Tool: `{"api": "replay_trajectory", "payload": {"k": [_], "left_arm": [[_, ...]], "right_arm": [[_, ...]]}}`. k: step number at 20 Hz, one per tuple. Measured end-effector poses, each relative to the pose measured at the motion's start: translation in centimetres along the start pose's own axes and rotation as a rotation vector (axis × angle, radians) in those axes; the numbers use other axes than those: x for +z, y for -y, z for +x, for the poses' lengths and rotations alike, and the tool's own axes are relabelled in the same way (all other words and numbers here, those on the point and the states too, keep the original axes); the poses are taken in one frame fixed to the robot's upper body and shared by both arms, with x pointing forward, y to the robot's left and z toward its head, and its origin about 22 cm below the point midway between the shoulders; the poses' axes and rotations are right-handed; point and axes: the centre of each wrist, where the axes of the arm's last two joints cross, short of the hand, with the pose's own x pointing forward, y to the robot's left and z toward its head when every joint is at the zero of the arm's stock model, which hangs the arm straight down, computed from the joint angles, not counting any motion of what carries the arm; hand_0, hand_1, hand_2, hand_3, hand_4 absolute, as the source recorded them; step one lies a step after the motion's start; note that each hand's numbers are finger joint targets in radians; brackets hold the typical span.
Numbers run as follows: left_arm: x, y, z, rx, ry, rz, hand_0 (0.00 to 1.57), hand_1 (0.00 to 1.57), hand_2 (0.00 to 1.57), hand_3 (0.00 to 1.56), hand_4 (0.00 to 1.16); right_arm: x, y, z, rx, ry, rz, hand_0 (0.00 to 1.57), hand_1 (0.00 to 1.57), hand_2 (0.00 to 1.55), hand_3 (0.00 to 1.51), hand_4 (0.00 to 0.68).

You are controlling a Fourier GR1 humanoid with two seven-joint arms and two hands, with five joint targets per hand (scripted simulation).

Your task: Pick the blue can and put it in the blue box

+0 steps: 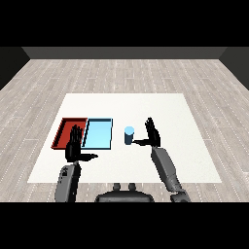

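Observation:
The blue can (129,135) stands upright on the white table, just right of the light blue tray (98,133). My right hand (152,133) is a little to the right of the can, fingers straight and thumb pointing toward it, not touching. My left hand (75,145) hovers open over the near edges of the red tray (64,127) and the blue tray, holding nothing.
The two trays lie side by side at the table's left, red on the outside. The white table (160,107) stretches away behind and to the right of the can.

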Motion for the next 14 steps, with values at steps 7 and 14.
{"api": "replay_trajectory", "payload": {"k": [7,14], "left_arm": [[-0.8,0.2,0.4,0.005,0.008,0.004,0.0,0.0,0.0,0.0,0.0],[-0.1,0.4,1.2,-0.002,0.011,0.01,0.0,0.0,0.0,0.0,0.0]], "right_arm": [[0.7,-1.5,-2.1,-0.013,-0.034,0.007,0.0,0.0,0.0,0.0,0.0],[-0.5,-1.7,-2.7,-0.027,-0.058,0.015,0.0,0.0,0.0,0.0,0.0]]}}
